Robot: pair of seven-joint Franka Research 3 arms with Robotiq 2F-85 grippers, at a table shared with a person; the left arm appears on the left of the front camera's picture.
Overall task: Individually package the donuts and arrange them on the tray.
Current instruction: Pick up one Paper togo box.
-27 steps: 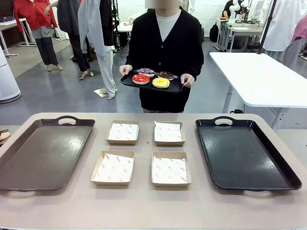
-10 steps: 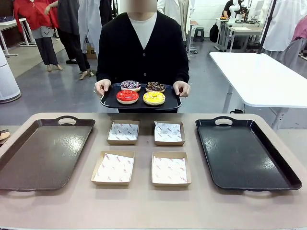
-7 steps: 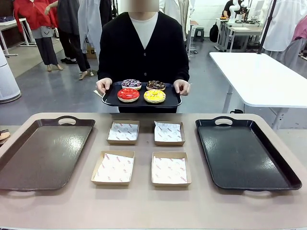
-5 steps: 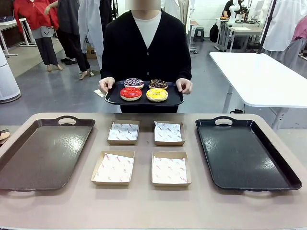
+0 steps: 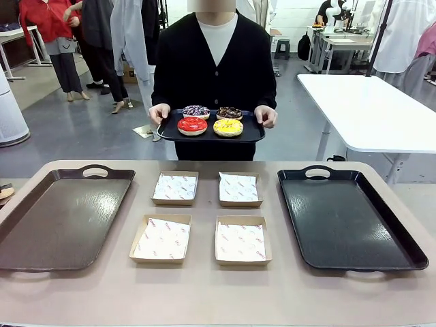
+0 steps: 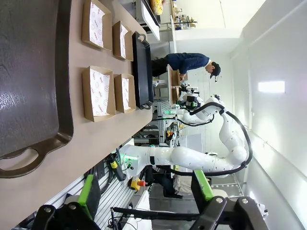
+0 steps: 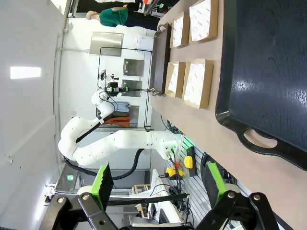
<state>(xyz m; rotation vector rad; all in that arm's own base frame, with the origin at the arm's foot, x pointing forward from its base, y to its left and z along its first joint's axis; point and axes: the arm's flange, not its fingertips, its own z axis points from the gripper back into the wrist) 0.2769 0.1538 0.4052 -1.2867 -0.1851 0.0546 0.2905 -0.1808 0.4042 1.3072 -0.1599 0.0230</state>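
left gripper [image 6: 145, 189]: I saw its jaws spread wide with nothing between them, hanging off the near side of the table [image 5: 204, 293].
right gripper [image 7: 158, 181]: equally wide and empty, also off the near edge.
boxes [image 5: 161, 238]: four paper-lined boxes sat two by two mid-table, between the brown tray [image 5: 61, 218] and the black tray [image 5: 347, 218].
print: red marks on the liners were too small for me to read.
donuts [image 5: 211, 119]: they lay on a small tray [image 5: 208, 135] that the person's hands [image 5: 159, 113] held beyond the far edge, well apart from both grippers. The red donut [image 5: 192, 125] and yellow donut [image 5: 227, 127] were nearer, the purple donut [image 5: 196, 110] and chocolate donut [image 5: 229, 112] behind.
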